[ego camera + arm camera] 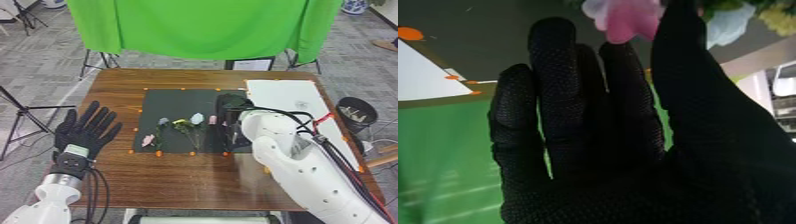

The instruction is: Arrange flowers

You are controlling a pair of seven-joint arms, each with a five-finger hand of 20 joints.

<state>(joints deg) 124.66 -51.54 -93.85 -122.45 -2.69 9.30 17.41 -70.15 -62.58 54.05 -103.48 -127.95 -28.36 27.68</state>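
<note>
Left of the dark mat [179, 100], the left hand [82, 131] is over the desk [120, 87] with its fingers straight and spread wide, holding nothing and seemingly waiting. On the mat's left part lies a pink flower [148, 140], the lowest bloom of the row, then a bluish-purple flower [163, 121] beside it. Near the mat's middle come a yellow flower [181, 122] and a pale blue flower [196, 119], stems running toward the near edge. Right of the mat's middle sits another pink bloom [212, 120], and next to it, over the mat's right part, is the right hand [231, 102], its fingers half closed, holding that bloom. Just right of the mat is the white sheet [282, 97], with no flower visible on its uncovered part. The step in hand looks like setting down a flower, that nearer pink bloom. The next move calls for opening thumb and fingers to release it, gently so the petals aren't crushed, then lifting the hand clear of the mat without dragging the neighbouring stems along
</note>
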